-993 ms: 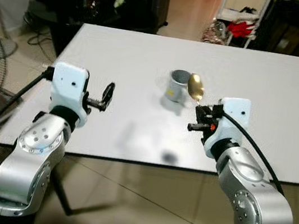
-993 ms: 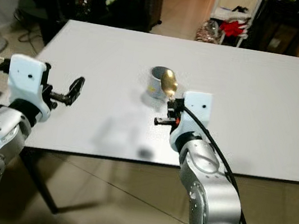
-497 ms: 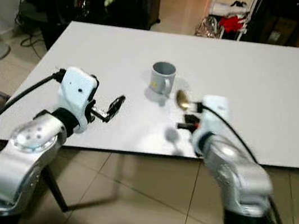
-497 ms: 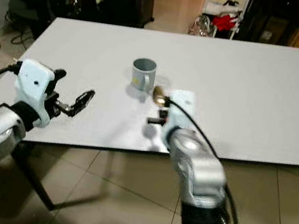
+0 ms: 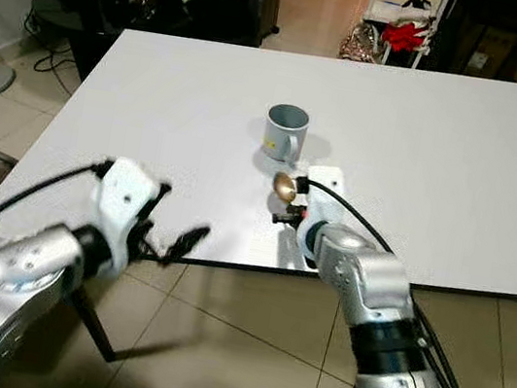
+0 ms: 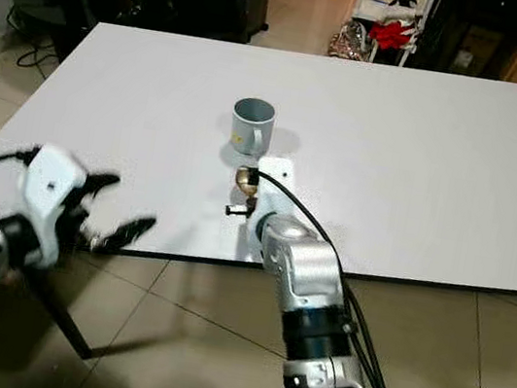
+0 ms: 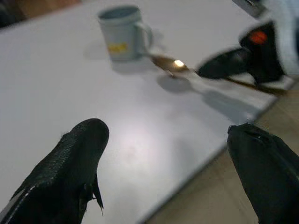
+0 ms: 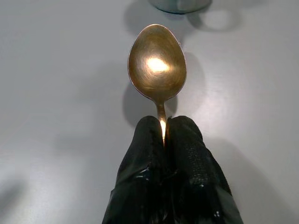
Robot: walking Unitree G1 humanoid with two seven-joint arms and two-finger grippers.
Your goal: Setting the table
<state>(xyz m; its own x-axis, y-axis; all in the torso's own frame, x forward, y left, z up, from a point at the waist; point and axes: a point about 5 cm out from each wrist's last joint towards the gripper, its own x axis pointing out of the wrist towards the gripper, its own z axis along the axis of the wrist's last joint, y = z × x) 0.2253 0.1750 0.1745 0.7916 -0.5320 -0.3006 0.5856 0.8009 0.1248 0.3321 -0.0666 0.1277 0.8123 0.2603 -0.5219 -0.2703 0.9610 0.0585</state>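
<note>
Open bench (image 5: 459, 167) is left on all sides of the mug (image 5: 285, 132); just before it, the way is blocked by the held spoon (image 5: 284, 187).

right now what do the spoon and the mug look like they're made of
Spoon: likely metal with a brassy gold finish, judging by the bright glint in its bowl. Mug: pale grey-blue with a matte look, perhaps ceramic or enamelled metal; the pictures leave that open.
</note>
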